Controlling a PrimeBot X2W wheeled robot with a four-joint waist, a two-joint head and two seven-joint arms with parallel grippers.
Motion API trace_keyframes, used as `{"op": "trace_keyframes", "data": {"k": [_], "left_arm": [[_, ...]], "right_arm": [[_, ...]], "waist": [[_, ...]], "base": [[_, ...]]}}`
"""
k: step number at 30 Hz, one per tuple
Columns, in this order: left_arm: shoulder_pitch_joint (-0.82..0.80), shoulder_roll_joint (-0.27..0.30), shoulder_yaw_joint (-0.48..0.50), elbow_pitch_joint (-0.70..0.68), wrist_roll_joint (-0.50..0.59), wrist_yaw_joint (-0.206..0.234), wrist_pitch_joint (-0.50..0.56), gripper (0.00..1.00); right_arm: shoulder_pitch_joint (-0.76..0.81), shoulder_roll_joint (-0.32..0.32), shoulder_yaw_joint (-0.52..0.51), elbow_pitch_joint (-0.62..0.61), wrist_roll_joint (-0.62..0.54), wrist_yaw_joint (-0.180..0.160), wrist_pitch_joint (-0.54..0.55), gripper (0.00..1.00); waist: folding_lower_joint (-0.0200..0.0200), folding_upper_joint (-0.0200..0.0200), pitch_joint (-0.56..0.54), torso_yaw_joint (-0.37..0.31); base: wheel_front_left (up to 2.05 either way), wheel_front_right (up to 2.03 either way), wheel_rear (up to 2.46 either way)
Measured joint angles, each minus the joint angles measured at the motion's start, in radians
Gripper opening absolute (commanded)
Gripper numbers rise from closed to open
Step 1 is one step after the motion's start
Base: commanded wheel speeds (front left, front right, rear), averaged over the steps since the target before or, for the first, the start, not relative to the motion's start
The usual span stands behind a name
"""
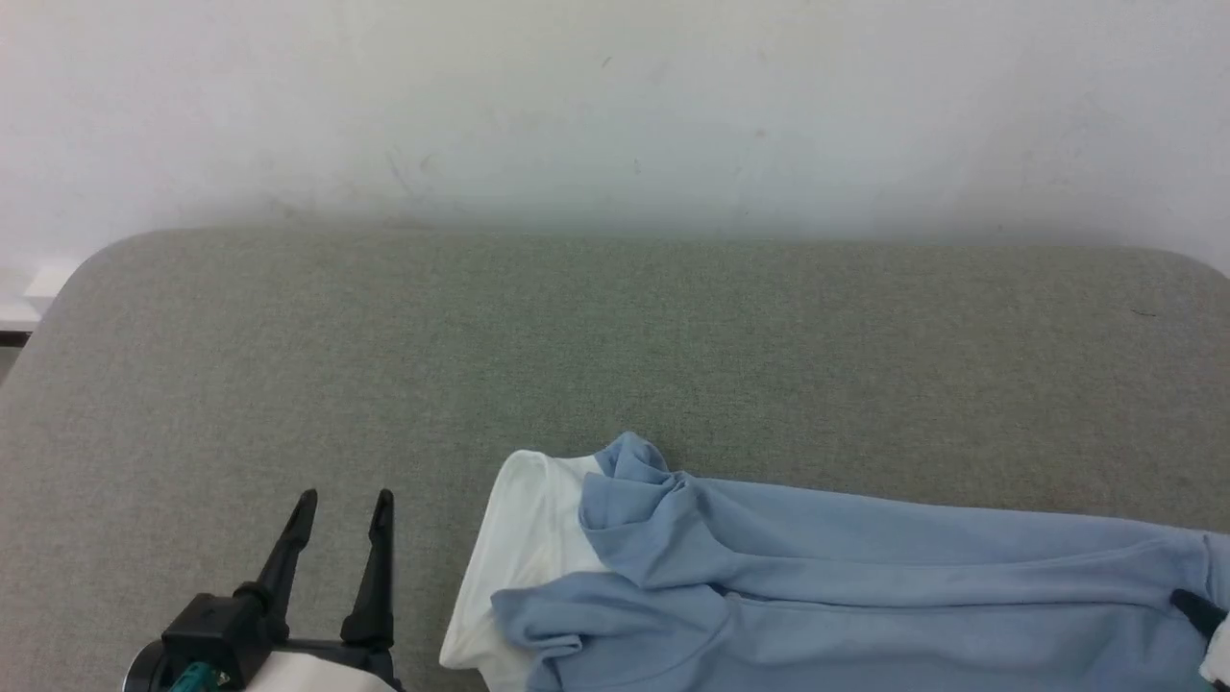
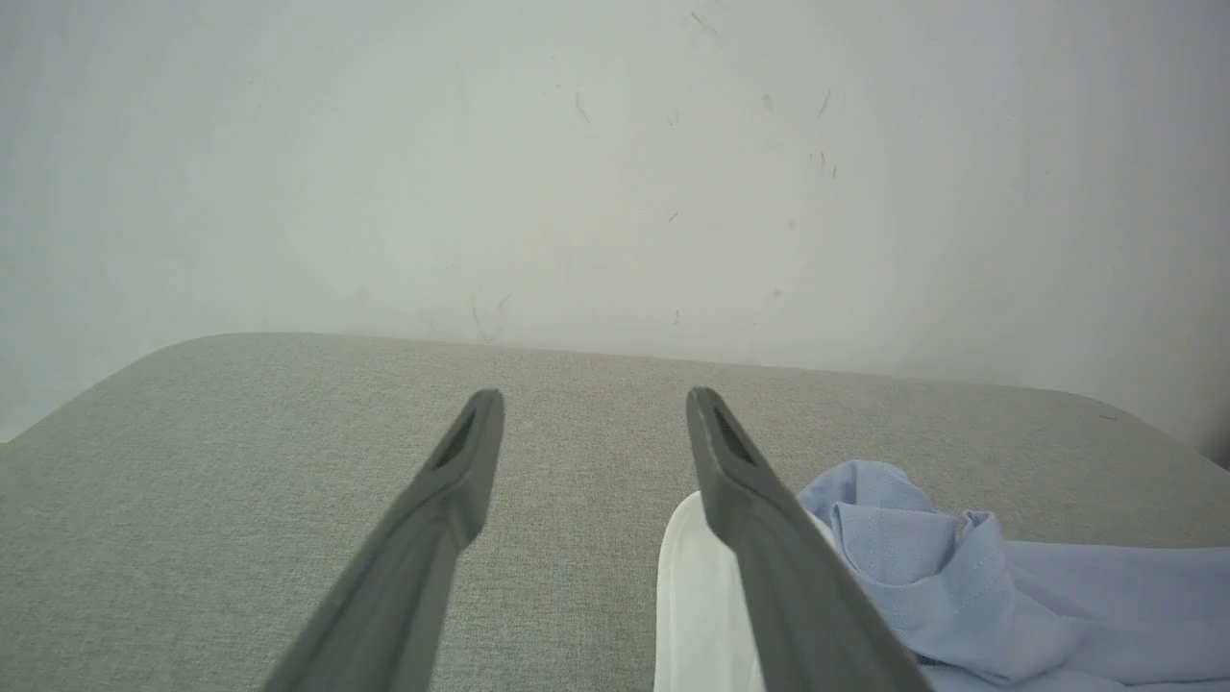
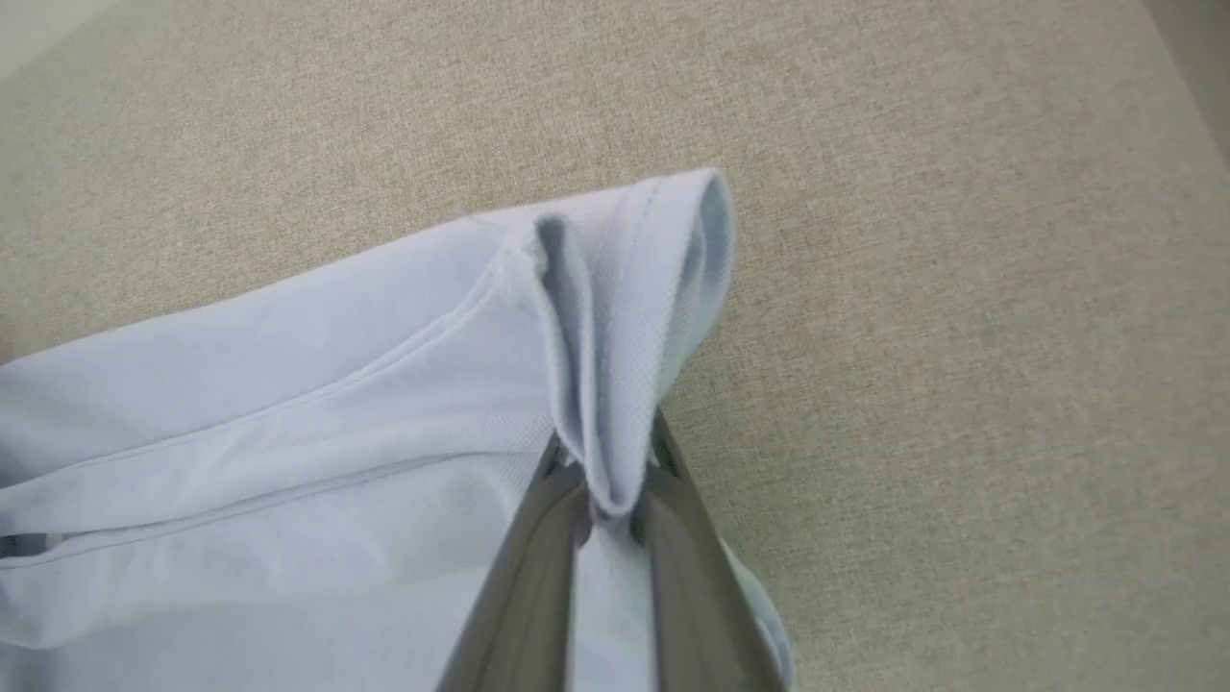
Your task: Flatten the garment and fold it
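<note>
In the head view, the left gripper hangs over the table with its jaws apart and empty. The shirt lies bunched just to the right of them, with its collar nearest. A dark tip at the shirt's far end is probably the other arm's finger, though too little shows to be sure.

In the left wrist view, bare table lies between the jaws. The collar sits beside and partly behind the finger on that view's right.

In the right wrist view, the right gripper is clamped on a doubled fold of the shirt's edge, and the cloth trails off to the jaws' left.

Flattening looks barely begun. The left jaws should move across to the collar end and pinch a shoulder edge rather than the bunched collar. Both arms should then draw apart low over the table, gently enough that the pinched fold doesn't slip.
</note>
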Motion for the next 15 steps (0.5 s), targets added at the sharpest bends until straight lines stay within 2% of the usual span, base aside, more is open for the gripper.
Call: {"op": "trace_keyframes", "data": {"k": [3,5,8,11,15], "left_arm": [[0.003,0.000,-0.001,0.000,0.000,0.007,0.000,1.00],[0.004,0.000,-0.001,-0.001,0.000,0.007,0.000,1.00],[0.005,0.001,-0.003,-0.003,0.000,0.008,0.000,1.00],[0.005,0.001,-0.005,-0.006,0.000,0.008,0.000,1.00],[0.002,0.001,-0.011,-0.001,-0.001,0.008,0.000,1.00]], "right_arm": [[0.000,0.039,-0.029,-0.043,0.015,0.000,0.057,0.00],[-0.001,0.084,-0.006,-0.077,0.067,0.000,0.129,0.00],[-0.007,0.144,0.067,-0.148,0.187,0.000,0.239,0.00],[-0.020,0.169,0.147,-0.198,0.313,0.000,0.315,0.00],[-0.039,0.173,0.287,-0.199,0.472,0.000,0.322,0.00]], "waist": [[0.0001,0.0000,-0.002,-0.004],[0.0000,0.0000,-0.003,-0.005],[0.0001,0.0000,-0.002,-0.006],[0.0001,0.0000,-0.003,-0.002],[0.0001,0.0000,-0.006,0.009]], "base": [[0.00,0.00,0.00],[0.00,0.00,0.00],[0.00,0.00,0.00],[0.00,0.00,0.00],[0.00,0.00,0.00]]}}
